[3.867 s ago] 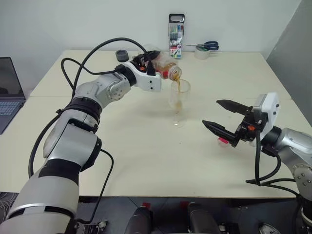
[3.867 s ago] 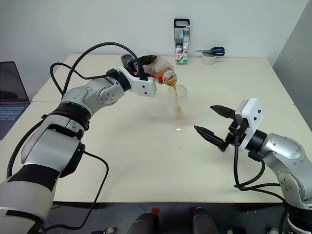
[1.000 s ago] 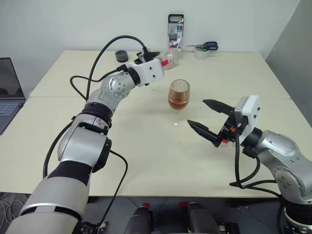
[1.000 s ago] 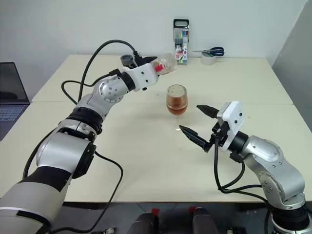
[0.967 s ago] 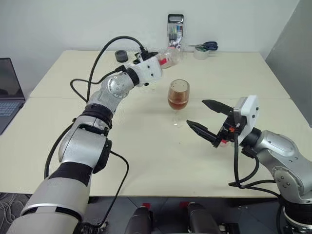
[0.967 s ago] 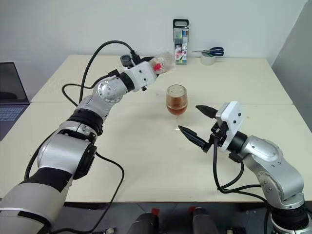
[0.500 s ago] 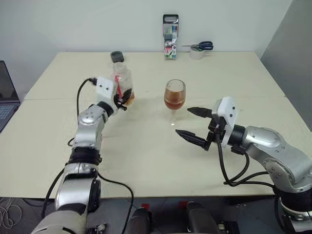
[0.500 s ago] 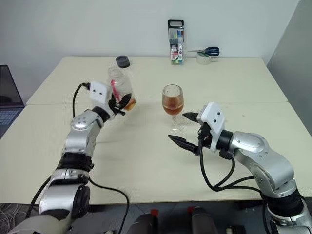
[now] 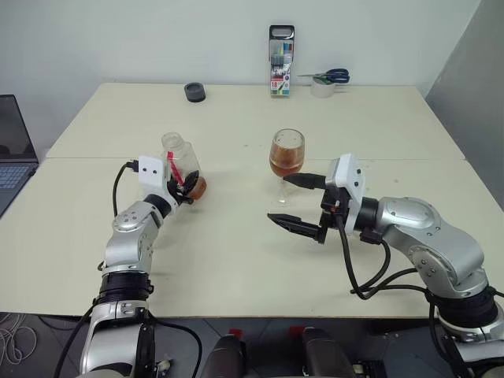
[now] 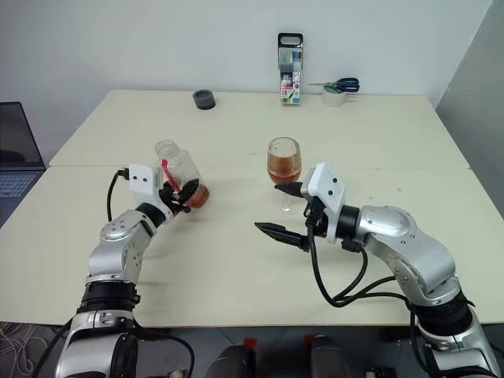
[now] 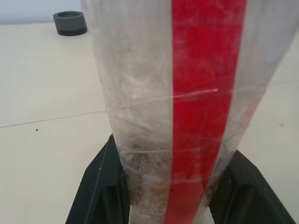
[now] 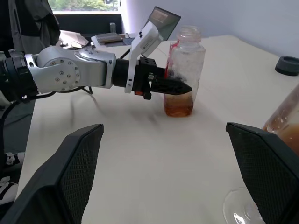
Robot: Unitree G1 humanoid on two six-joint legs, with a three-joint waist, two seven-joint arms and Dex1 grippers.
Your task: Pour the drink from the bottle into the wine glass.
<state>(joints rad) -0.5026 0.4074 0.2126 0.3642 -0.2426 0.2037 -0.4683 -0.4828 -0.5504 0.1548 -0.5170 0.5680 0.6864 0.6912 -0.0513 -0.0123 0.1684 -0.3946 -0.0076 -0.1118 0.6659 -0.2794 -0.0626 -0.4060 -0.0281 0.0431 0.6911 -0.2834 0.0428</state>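
Your left gripper [image 10: 183, 194] grips the uncapped bottle [image 10: 179, 176]; your right gripper [image 10: 282, 209], gaping empty, could topple the wine glass [image 10: 284, 169] beside it.

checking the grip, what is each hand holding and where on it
The left hand holds the bottle around its lower body. The right hand is open, holding nothing.

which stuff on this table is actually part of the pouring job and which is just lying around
Part of the job:
- bottle, upright, open-topped, held by the left end effector
- drink in the wine glass, a little left in the bottle
- right end effector, open, beside the glass

Just lying about:
- marker case
- scissors on a tape roll
- dark round cap
- laptop
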